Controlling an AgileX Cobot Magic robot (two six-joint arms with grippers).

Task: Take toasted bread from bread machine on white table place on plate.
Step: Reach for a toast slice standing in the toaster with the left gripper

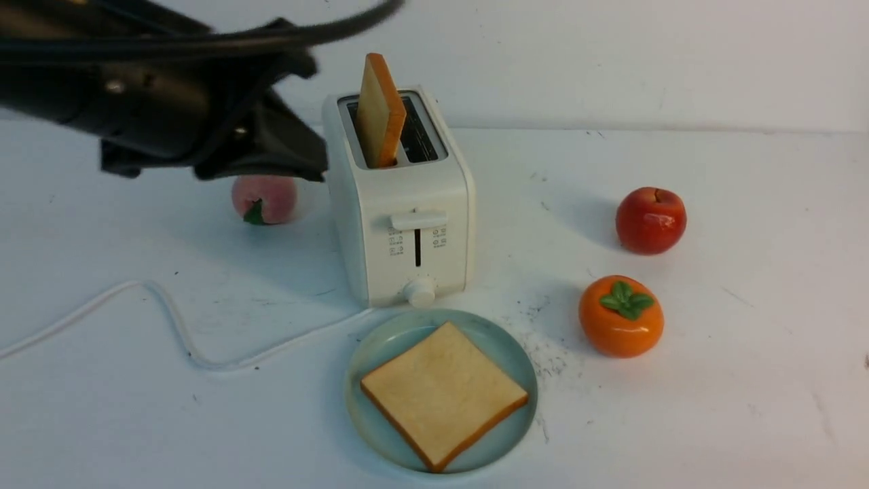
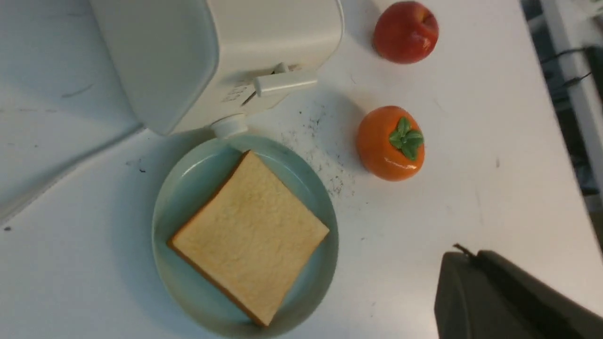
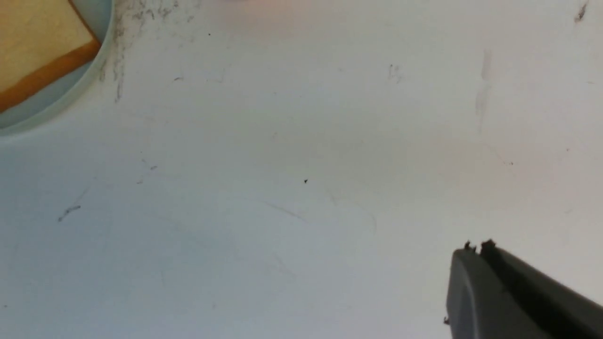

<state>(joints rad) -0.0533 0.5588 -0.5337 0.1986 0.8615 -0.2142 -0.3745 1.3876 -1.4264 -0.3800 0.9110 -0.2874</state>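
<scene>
One slice of toasted bread (image 1: pixel 380 112) stands upright in a slot of the cream-white bread machine (image 1: pixel 407 210) on the white table (image 1: pixel 713 380). Another slice (image 1: pixel 445 394) lies flat on the pale blue-green plate (image 1: pixel 370 350) just in front of the bread machine. My left gripper (image 1: pixel 316 163) hangs shut and empty beside the bread machine's left wall, high above the table. In the left wrist view its fingertips (image 2: pixel 473 256) are pressed together above bare table, right of the plate (image 2: pixel 169 197). My right gripper (image 3: pixel 476 249) is shut and empty over bare table, away from the plate's rim (image 3: pixel 70 101).
A peach (image 1: pixel 265 198) sits behind my left arm, left of the bread machine. On the right lie a red apple (image 1: pixel 650 220) and an orange persimmon (image 1: pixel 620 316). The white cord (image 1: pixel 170 319) snakes over the table's left side. Dark specks lie right of the plate.
</scene>
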